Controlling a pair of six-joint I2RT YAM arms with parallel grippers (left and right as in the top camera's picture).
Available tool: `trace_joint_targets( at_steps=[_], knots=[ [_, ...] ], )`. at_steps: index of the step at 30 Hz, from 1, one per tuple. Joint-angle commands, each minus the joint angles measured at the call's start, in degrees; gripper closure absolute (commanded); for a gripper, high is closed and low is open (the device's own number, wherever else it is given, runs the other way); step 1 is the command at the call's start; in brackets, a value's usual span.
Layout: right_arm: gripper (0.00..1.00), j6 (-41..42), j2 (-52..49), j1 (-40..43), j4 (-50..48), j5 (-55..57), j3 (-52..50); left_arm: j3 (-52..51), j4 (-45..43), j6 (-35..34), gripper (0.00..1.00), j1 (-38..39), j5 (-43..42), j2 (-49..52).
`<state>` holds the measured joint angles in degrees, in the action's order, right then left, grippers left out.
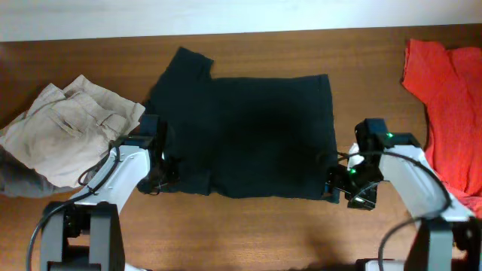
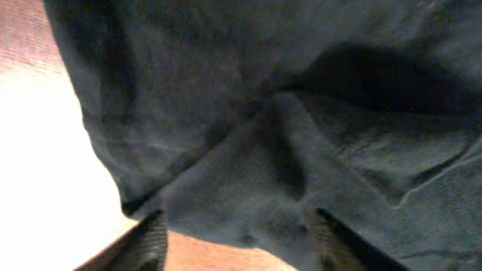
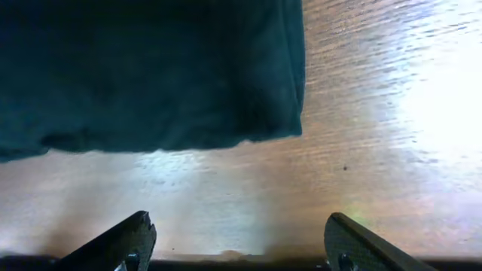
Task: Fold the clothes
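Heaped at the left edge of the wooden table (image 1: 248,233) is a pair of beige trousers (image 1: 71,132), crumpled, with a darker grey cloth (image 1: 15,181) showing under its near side; what that grey piece is I cannot tell from the overhead view. Just right of the trousers the left gripper (image 2: 237,245) sits at the near left corner of the black T-shirt (image 1: 256,135). In the left wrist view its two fingers (image 2: 147,245) stand apart at the bottom of the frame. A raised fold of the dark fabric lies between them. The jaws look unclenched rather than pinched, though the picture is dim and I cannot say whether the pads touch the cloth. The T-shirt itself lies in the middle of the table as a roughly rectangular dark block. One short sleeve (image 1: 184,64) sticks out at its far left corner toward the far edge, and the shirt's near edge runs fairly straight across. At the shirt's near right corner is the right gripper (image 3: 241,237), lowered close to the table. Its fingers (image 3: 124,241) are spread wide with only bare wood between them, and the shirt's folded corner lies just beyond the tips, not touched. Farther right, well apart from the shirt, a bright red garment (image 1: 448,98) lies loosely along the table's right edge.
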<state>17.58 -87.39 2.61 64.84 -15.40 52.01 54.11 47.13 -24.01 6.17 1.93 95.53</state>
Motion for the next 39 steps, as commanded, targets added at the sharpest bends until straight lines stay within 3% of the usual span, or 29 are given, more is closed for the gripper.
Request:
trace_joint_targets(
  at_steps=[1, 6, 14, 15, 20, 22, 31, 39],
  knots=[
    [0.23, 0.0, -1.1, -0.3, -1.1, 1.1, 0.6, -0.5, 0.7, -0.1, 0.36, -0.3, -0.5, 0.5],
    [0.23, -7.8, 1.0, -0.3, -3.0, 1.1, 0.8, 0.2, 1.8, 1.8, 0.39, -0.3, -3.0, 0.2],
    [0.10, -16.4, 10.2, -0.4, -1.7, 1.1, 5.7, 6.1, 6.4, 1.3, 0.41, -0.4, -8.2, -5.2],
    [0.10, -16.3, 11.3, -0.5, -1.6, 1.1, 6.7, 7.1, 6.4, 1.0, 0.40, -0.5, -9.9, -6.4],
    [0.10, -19.1, 14.5, -4.0, -0.3, 2.4, 11.4, 10.5, 4.1, 0.5, 0.13, -1.9, -20.4, -10.9],
    [0.10, -20.2, 14.5, -7.6, 1.3, 7.7, 13.7, 11.3, 3.0, 0.5, 0.13, -2.3, -23.1, -12.0],
    [0.01, -23.3, 13.2, -24.9, 2.7, 30.6, 16.8, 11.8, 2.8, 0.5, 0.13, -2.4, -21.2, -16.4],
    [0.01, -29.6, 7.8, -29.2, 3.7, 33.8, 16.8, 11.8, 9.4, -0.5, 0.13, -2.7, -15.6, -19.5]
  ],
)
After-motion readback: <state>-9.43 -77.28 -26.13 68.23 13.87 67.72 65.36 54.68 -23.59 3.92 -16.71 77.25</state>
